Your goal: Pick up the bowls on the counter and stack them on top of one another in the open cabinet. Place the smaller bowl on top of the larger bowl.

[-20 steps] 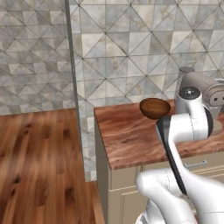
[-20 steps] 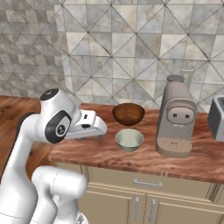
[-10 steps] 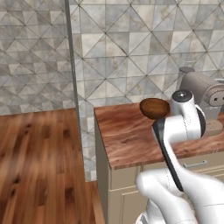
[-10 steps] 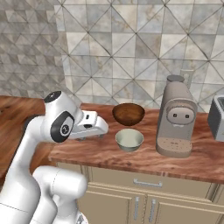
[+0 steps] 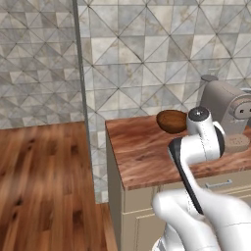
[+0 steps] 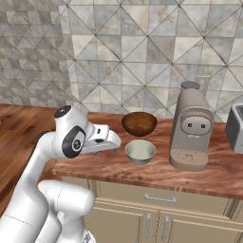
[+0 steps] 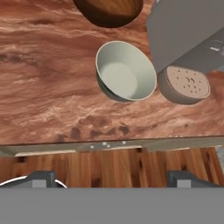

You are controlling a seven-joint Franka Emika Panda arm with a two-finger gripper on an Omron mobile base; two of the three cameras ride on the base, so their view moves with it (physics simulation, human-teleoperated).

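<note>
Two bowls are sitting near the middle of the surface (image 6: 142,173) in the right base view: the larger bowl (image 6: 139,123), dark and glossy, behind, and the smaller bowl (image 6: 140,151) just in front, both left of a beige coffee machine (image 6: 191,129). The tool (image 7: 111,177) is hovering above the surface's front edge, spread wide and holding nothing. Both bowls are looking rigid, smooth and likely slippery; pinching one wall across the rim seems the surest hold.

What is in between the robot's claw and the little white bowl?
Nothing but bare counter. In the hand view, open wood stretches from the gripper at the bottom up to the smaller bowl, and nothing sits in that gap.
</note>
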